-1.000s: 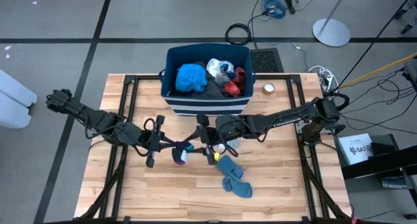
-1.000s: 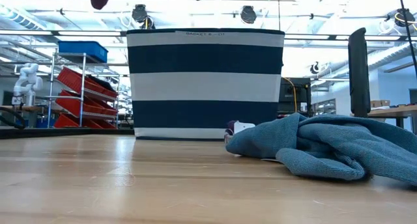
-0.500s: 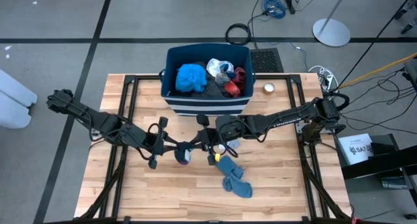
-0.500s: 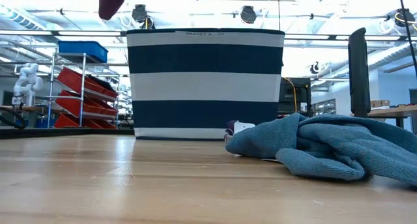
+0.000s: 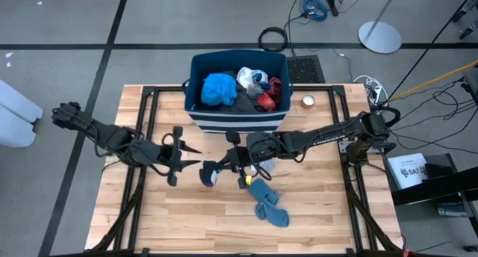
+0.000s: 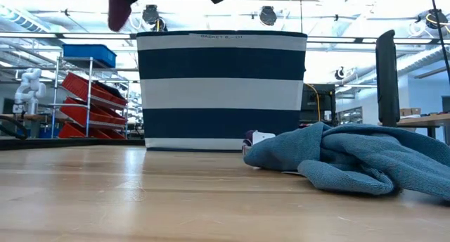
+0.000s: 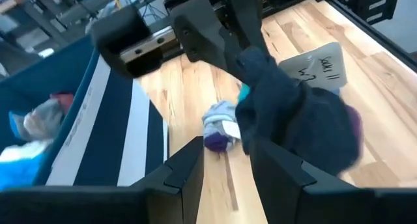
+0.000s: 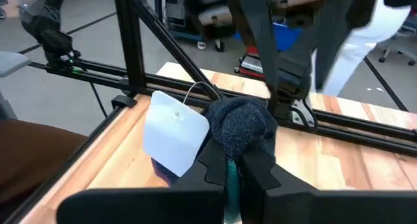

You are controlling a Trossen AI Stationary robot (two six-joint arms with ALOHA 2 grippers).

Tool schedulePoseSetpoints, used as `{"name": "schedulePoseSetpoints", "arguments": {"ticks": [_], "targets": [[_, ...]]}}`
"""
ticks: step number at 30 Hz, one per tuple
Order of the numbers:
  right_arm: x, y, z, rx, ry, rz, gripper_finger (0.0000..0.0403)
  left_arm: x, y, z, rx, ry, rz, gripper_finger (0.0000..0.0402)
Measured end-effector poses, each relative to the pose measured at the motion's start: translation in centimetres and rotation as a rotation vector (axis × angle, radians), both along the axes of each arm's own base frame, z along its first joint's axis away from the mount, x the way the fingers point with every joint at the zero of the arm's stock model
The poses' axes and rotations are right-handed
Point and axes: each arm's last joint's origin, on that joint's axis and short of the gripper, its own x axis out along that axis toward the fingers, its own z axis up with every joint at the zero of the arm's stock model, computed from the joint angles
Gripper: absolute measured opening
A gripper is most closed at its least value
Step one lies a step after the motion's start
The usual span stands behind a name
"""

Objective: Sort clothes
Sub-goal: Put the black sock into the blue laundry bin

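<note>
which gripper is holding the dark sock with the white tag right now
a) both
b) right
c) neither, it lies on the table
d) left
b: the right gripper has its fingers shut on the dark sock, while the left gripper has open fingers clear of it.

left hand (image 5: 196,162) — fingers apart, mid-table | right hand (image 5: 215,167) — clamped shut, facing it
</note>
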Motion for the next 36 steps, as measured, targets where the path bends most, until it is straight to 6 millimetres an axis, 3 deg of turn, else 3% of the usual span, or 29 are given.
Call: {"name": "schedulePoseSetpoints", "arguments": {"ticks": [12,18,25,36], "targets": [[-0.3,-1.8,0.0,0.02,0.061,-0.056,0.0002,-2.6,1.2,0.3,-0.044,0.038,0.017,0.0133],[-1.9,-2.6,2.8,0.008,-0.011,-0.07,0.0002,-2.7,1.2,0.1,-0.034,0.063,0.018,0.0132],[-4.0,-3.8,6.1,-0.148,-0.125,-0.211,0.0002,-2.6,1.2,0.1,-0.035,0.061,0.019,0.0132],[-7.1,-9.3,11.0,-0.167,-0.35,-0.393,0.0002,-2.6,1.2,0.1,-0.036,0.06,0.019,0.0132]]}}
